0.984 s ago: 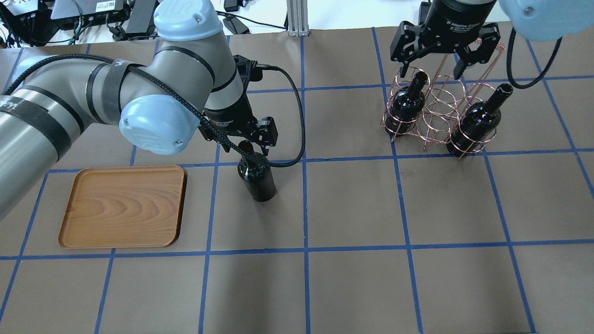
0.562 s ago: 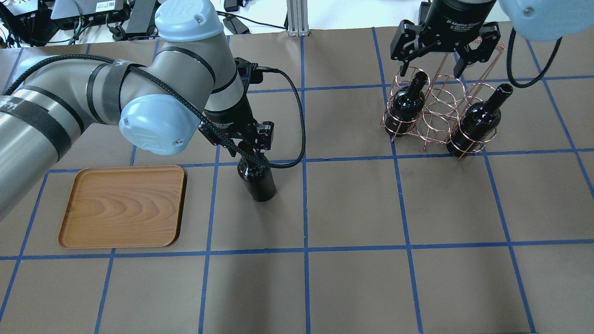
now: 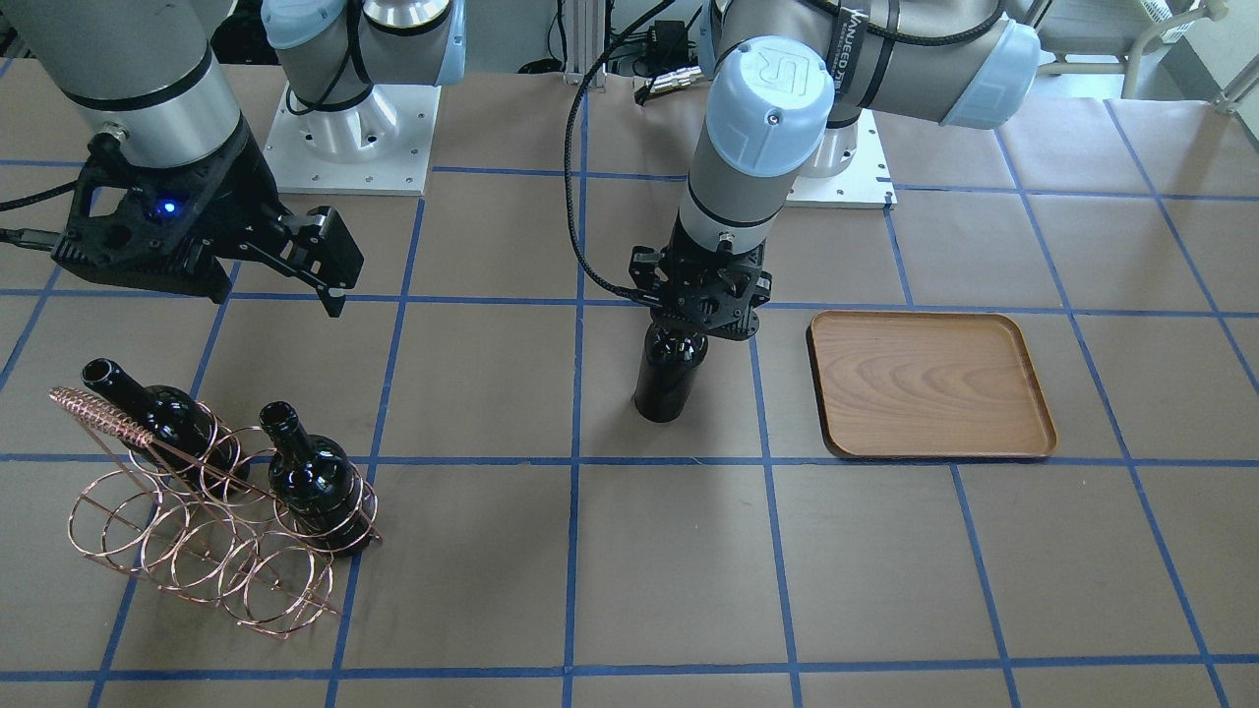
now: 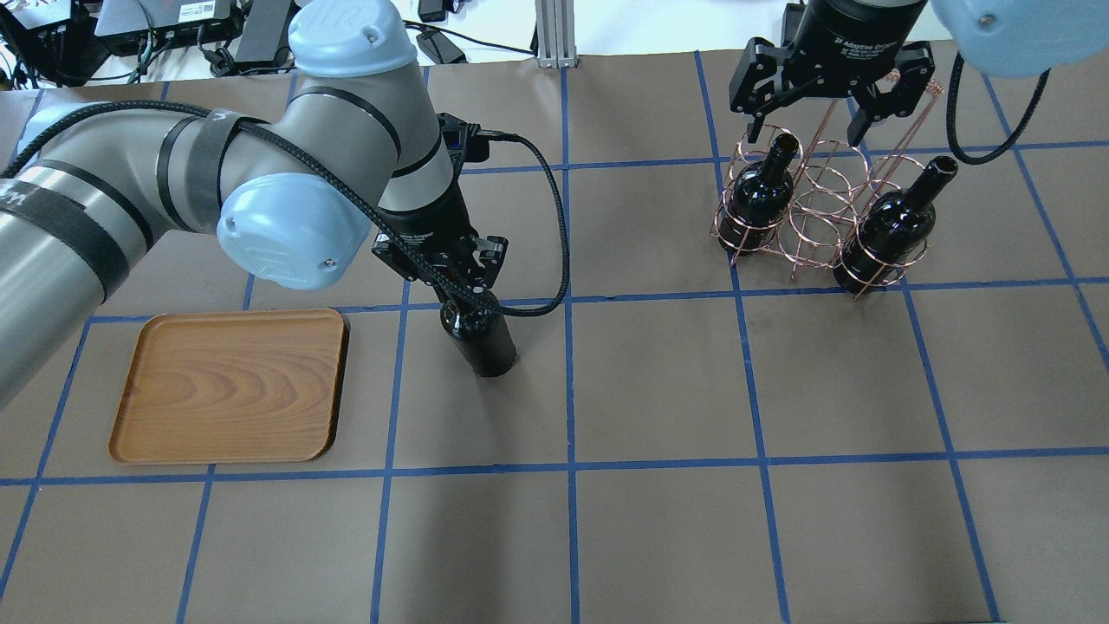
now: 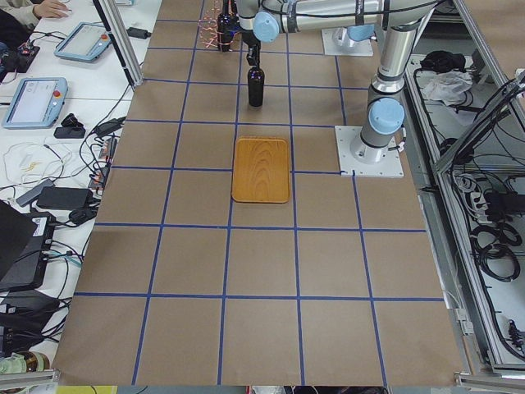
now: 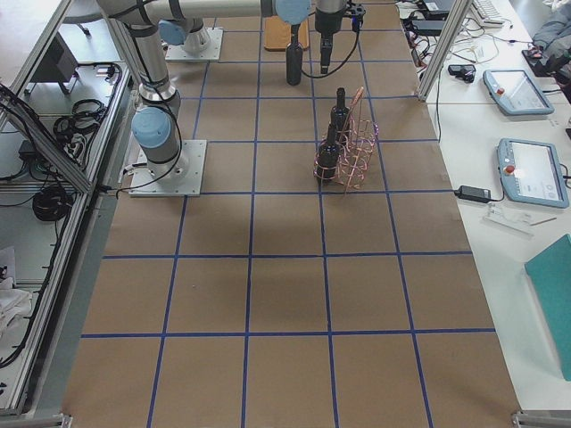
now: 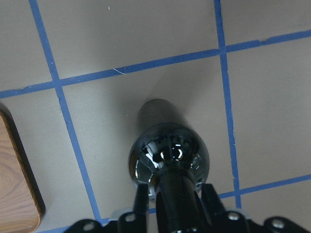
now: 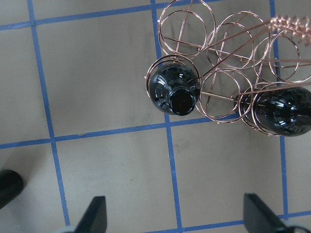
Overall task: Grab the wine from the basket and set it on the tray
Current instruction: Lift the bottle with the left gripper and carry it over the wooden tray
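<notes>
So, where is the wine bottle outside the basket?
In the overhead view, the wine bottle stands left of centre, just right of the tray, its neck in the left gripper.

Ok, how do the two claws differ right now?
The left claw is shut on the neck of a bottle standing on the table; the right claw is open and holds nothing. The left is low, by the tray; the right hangs higher, near the basket. Both point down.

Left gripper (image 3: pixel 700 317) clamped on neck of upright wine bottle (image 3: pixel 669 382).
Bottle stands on the table (image 3: pixel 669 570) just beside the tray (image 3: pixel 929 385), not touching it; two other bottles (image 3: pixel 317 487) sit in the basket (image 3: pixel 187 551), well apart.
</notes>
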Tool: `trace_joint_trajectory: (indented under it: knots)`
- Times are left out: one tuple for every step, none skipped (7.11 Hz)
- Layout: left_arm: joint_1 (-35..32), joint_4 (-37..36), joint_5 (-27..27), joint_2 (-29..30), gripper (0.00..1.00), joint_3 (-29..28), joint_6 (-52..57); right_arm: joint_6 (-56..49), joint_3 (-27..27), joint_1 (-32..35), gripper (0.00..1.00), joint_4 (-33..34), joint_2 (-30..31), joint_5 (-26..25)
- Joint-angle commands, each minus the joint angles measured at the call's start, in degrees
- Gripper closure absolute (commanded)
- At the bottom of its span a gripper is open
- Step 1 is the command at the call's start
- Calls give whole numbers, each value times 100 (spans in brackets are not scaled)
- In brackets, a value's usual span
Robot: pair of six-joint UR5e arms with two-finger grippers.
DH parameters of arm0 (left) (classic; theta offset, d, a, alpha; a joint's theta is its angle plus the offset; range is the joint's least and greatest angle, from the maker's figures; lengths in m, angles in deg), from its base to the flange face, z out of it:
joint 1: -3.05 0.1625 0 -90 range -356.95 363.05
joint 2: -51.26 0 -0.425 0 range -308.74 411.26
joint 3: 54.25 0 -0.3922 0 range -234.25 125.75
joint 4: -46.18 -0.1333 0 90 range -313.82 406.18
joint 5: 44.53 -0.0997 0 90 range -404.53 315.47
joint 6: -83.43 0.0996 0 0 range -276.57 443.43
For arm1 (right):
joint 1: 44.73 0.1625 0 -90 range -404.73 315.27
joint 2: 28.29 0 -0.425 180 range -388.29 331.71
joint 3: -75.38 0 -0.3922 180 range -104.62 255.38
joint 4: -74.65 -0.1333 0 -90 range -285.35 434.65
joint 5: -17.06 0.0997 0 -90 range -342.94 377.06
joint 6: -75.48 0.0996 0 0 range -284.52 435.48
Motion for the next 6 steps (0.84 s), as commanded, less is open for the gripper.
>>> trace_joint_trajectory:
  knots:
    - [28, 9, -18, -42, 100, -23, 0, 4, 3, -1, 0, 0, 0, 0]
    - [142, 61, -96, -155, 100, -101, 0, 4, 3, -1, 0, 0, 0, 0]
    - [378, 531, -436, -235, 100, -415, 17, 4, 3, -1, 0, 0, 0, 0]
    - [659, 936, -535, -296, 100, -732, 400, 4, 11, -1, 0, 0, 0, 0]
    - [1044, 1071, -589, -384, 100, -778, 822, 4, 3, -1, 0, 0, 0, 0]
    - [1501, 1229, -737, -437, 100, -657, 1539, 4, 3, -1, 0, 0, 0, 0]
